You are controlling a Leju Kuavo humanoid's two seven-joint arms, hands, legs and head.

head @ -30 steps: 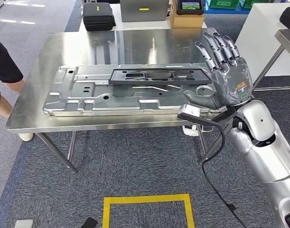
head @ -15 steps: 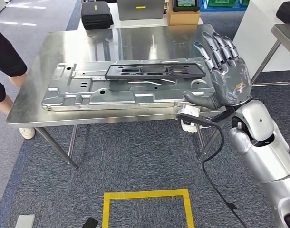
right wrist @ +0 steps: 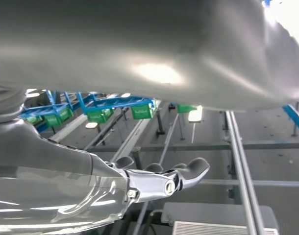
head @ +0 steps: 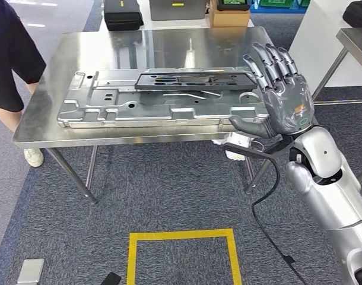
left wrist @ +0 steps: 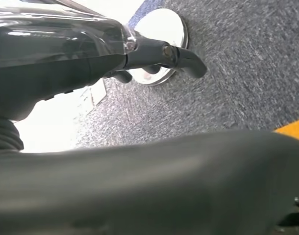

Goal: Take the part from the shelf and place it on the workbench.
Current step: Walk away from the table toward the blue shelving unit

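A long dark grey part [head: 194, 80] lies flat on a large silver stamped panel [head: 125, 110], which rests on the steel workbench [head: 170, 47]. My right hand [head: 282, 95] is raised at the bench's right end, palm toward the part, fingers spread and holding nothing. In the right wrist view the same hand [right wrist: 159, 183] is stretched out empty below the ceiling. My left hand [left wrist: 66, 54] hangs over the grey carpet with its fingers extended and nothing in them.
A person [head: 11, 59] in dark clothes stands at the bench's left end. A yellow floor square [head: 183, 237] lies in front of me. A black case [head: 122, 15] and a cardboard box [head: 228, 15] sit behind the bench. Another table [head: 353, 38] stands at the right.
The whole picture has shifted slightly, so the camera moved. The person at the left has come further into view. My right hand keeps its raised, spread pose.
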